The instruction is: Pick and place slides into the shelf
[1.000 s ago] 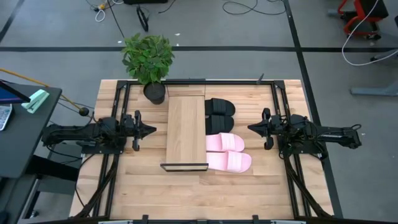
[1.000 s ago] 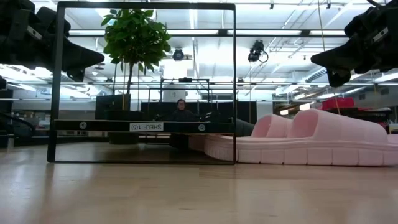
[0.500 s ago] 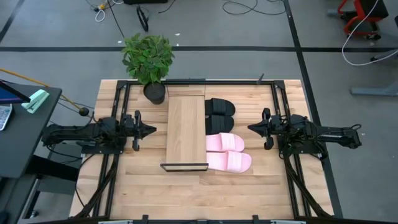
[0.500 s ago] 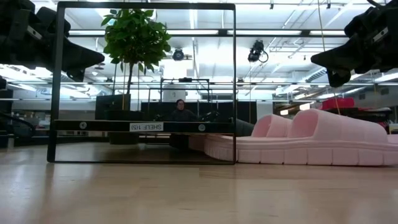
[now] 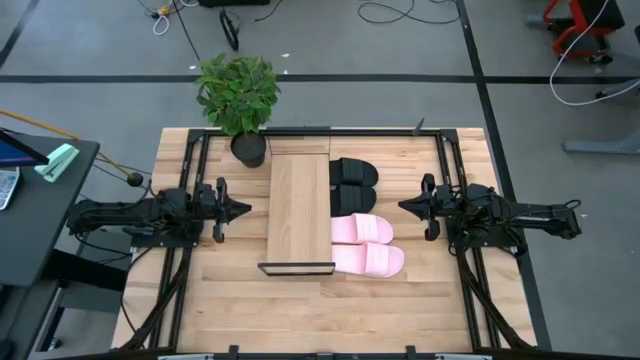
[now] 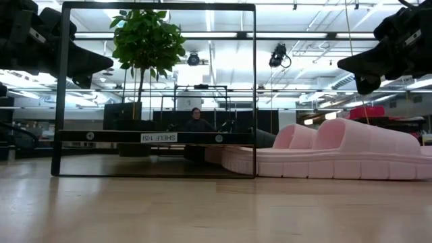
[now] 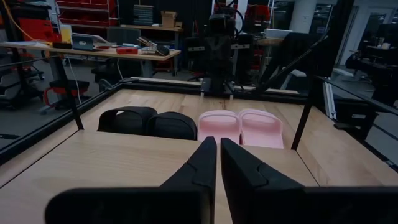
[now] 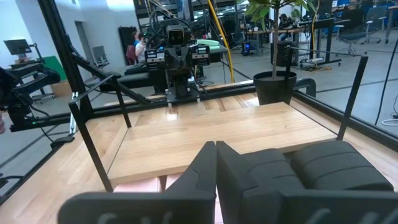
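Nothing has moved since the earlier frames: both arms sit where they sat, and all four sandals lie in the same spots.

From where I stand the job looks done. The shelf (image 5: 298, 208), a long pale board in a thin black frame, runs down the middle of the table (image 5: 230, 300) with nothing on it. The black slides (image 5: 353, 178) lie side by side partly under its right edge, toward the far end. The pink slides (image 5: 366, 245) lie just nearer, also along that right edge, the closer one reaching the shelf's near end frame. So all four are already in the shelf, partly under the board.

The left gripper (image 5: 246, 209) hovers above the table just left of the shelf, pointing at it; its fingers (image 7: 239, 168) stand nearly together with a thin slit between them, pinching nothing. The right gripper (image 5: 402, 207) hovers on the far side of the sandals, pointing inward, its fingers (image 8: 236, 165) pressed together and empty. A potted plant (image 5: 240, 98) stands at the far left corner of the shelf, clear of everything.

My guess is neither arm goes for the sandals, since they already lie in the shelf.
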{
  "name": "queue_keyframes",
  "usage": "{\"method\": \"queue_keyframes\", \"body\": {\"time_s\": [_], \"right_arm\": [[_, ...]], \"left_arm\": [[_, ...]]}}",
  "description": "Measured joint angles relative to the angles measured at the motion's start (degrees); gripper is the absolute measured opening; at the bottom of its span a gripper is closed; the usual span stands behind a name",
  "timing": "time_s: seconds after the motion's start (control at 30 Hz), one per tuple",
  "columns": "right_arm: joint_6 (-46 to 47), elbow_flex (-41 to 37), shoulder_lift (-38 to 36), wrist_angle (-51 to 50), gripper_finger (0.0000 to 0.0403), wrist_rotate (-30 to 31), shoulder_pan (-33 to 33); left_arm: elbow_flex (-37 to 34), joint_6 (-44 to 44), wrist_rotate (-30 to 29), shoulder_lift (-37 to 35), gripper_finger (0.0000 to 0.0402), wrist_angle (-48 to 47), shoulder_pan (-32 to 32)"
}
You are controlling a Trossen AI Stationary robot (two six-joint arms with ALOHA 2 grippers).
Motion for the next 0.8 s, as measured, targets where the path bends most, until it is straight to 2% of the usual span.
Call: {"method": "queue_keyframes", "body": {"time_s": [0.23,0.47,0.63,0.8], "right_arm": [[0.00,-0.16,0.00,1.40,0.0005,0.11,0.00],[-1.99,0.08,0.00,11.70,0.0005,3.23,0.00],[-1.54,4.11,0.90,8.75,0.0012,6.38,0.00],[-1.34,13.10,5.77,3.81,0.0029,6.56,0.00]], "left_arm": [[-0.01,0.12,-0.03,0.02,0.0036,0.15,0.00],[-0.02,0.02,-3.52,0.00,0.0024,8.85,0.00],[0.06,-0.04,-4.31,0.00,0.0029,10.90,0.00],[1.87,-0.37,-5.63,0.02,0.0044,10.28,0.00]]}}
